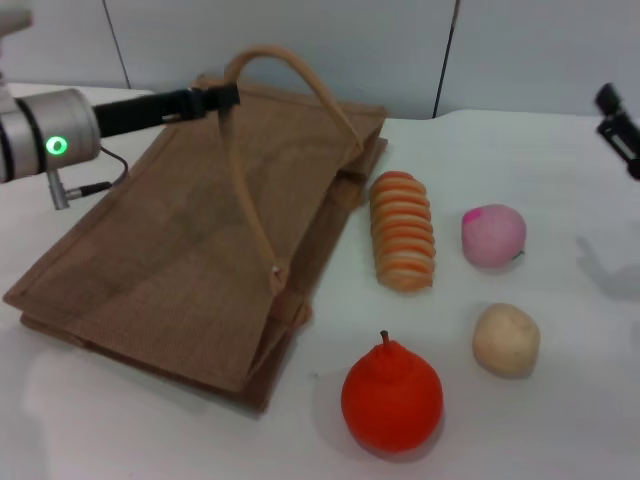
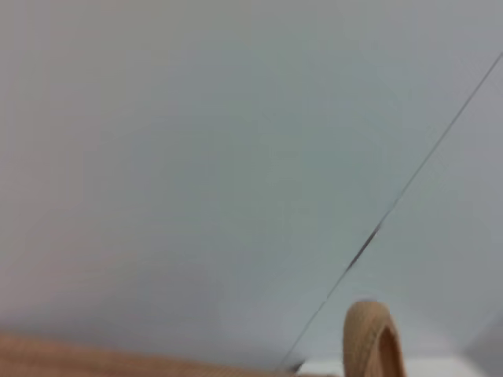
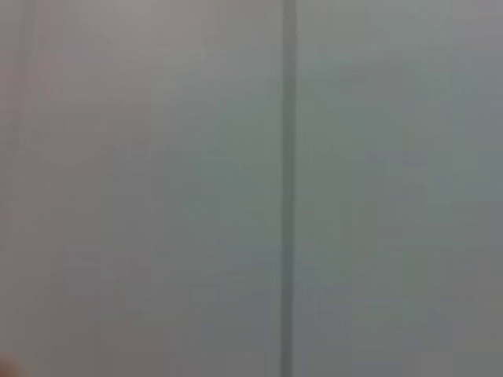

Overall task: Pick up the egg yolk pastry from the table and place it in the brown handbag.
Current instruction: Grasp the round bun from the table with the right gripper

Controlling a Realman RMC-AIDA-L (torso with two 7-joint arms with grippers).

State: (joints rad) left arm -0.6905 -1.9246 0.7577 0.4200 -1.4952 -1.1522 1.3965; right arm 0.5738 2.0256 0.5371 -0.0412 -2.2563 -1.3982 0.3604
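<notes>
The egg yolk pastry point(image 1: 506, 340), a pale beige ball, lies on the white table at the front right. The brown handbag point(image 1: 190, 250) lies flat on the left. My left gripper point(image 1: 222, 100) reaches over the bag's far edge and is shut on one handle point(image 1: 300, 75), holding its loop up. That handle also shows in the left wrist view point(image 2: 373, 339). My right gripper point(image 1: 620, 125) is at the right edge, raised, well beyond the pastry and only partly in view. The right wrist view shows only the wall.
A ridged orange-and-cream loaf point(image 1: 402, 230) lies beside the bag's right edge. A pink ball point(image 1: 493, 235) sits right of it, behind the pastry. A red-orange pear-shaped fruit point(image 1: 391, 397) stands at the front, left of the pastry. A grey wall stands behind the table.
</notes>
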